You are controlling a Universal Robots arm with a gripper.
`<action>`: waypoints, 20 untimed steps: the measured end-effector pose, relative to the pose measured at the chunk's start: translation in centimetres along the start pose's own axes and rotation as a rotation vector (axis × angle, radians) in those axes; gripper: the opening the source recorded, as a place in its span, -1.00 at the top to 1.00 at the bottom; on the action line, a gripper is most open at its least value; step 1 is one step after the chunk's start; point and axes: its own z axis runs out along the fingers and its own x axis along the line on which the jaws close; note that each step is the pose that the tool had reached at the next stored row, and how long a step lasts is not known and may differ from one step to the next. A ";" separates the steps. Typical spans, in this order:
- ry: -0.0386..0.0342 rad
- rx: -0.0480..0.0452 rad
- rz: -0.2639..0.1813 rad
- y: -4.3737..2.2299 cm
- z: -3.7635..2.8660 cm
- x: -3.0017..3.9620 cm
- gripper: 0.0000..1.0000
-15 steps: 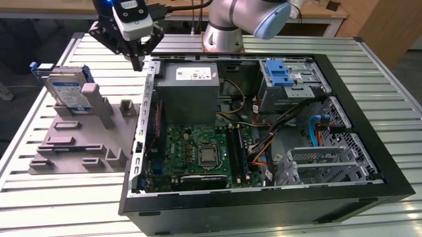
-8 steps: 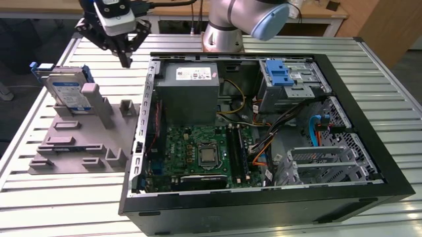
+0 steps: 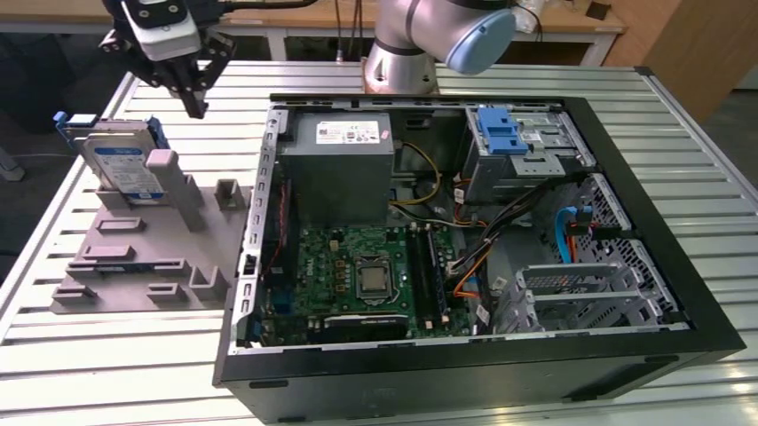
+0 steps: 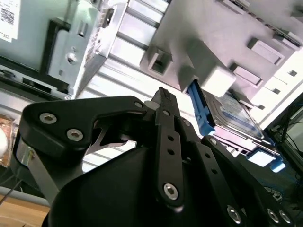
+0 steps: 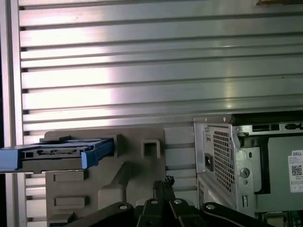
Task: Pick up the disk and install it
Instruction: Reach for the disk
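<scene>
The disk (image 3: 122,165) stands on edge in a grey holder (image 3: 154,257) at the exterior view's left, silver-grey with a blue-and-white label and a blue bracket. It also appears in both wrist views, as the disk (image 4: 233,115) and as the disk (image 5: 57,153) seen edge-on. My gripper (image 3: 197,108) hangs above the table, a little behind the disk and toward the exterior view's right of it, touching nothing. Its black fingers point down, pressed together with nothing between them, as at the gripper (image 4: 163,94) and the gripper (image 5: 164,182).
An open black computer case (image 3: 663,222) lies to the exterior view's right of the holder. Inside are a grey power supply (image 3: 343,164), a green motherboard (image 3: 367,275), loose cables and a drive cage with a blue latch (image 3: 512,135). Slatted metal table (image 3: 95,355) all round.
</scene>
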 end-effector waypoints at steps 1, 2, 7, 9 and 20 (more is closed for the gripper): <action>0.0000 0.0000 0.000 0.09 0.02 0.44 0.79; 0.0001 0.0000 0.000 0.17 0.04 0.86 0.79; 0.0001 0.0000 0.000 0.22 0.07 2.00 0.79; 0.0001 0.0000 0.000 0.22 0.07 2.00 0.79; 0.0007 -0.0001 -0.014 0.14 0.08 4.90 0.79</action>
